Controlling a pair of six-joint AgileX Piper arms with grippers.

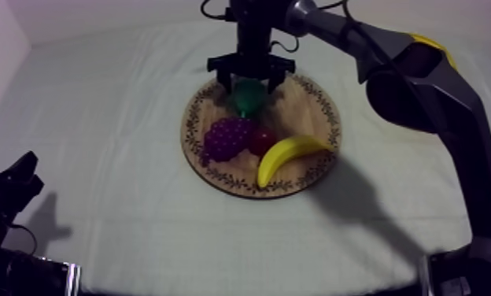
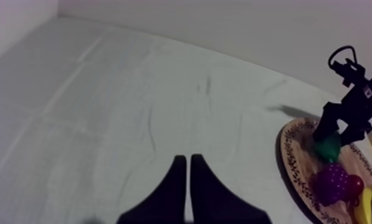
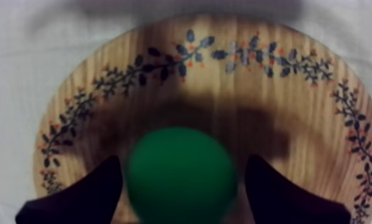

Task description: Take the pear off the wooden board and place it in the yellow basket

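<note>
On the far part of the board (image 1: 315,106), the pear (image 1: 249,98) is sitting just behind the grapes (image 1: 228,138) and the small red fruit (image 1: 262,141), with the banana (image 1: 289,154) lying nearer the front rim. The right end effector (image 1: 250,83) is hanging over it with its fingers (image 3: 84,193) spread apart, one at each side of the pear's round body, not yet squeezing it. The left end effector (image 2: 187,161) is resting low at its own side of the table (image 1: 99,118), its fingers lying together on nothing.

Being a toy, the pear is probably light, stiff and smooth, so a glancing pinch is likely to be letting it slip. Taking hold across the widest part of the body is looking safest. No brand, label or writing is showing on the fruit or the board, and the board's rim is carrying only a leaf pattern.
</note>
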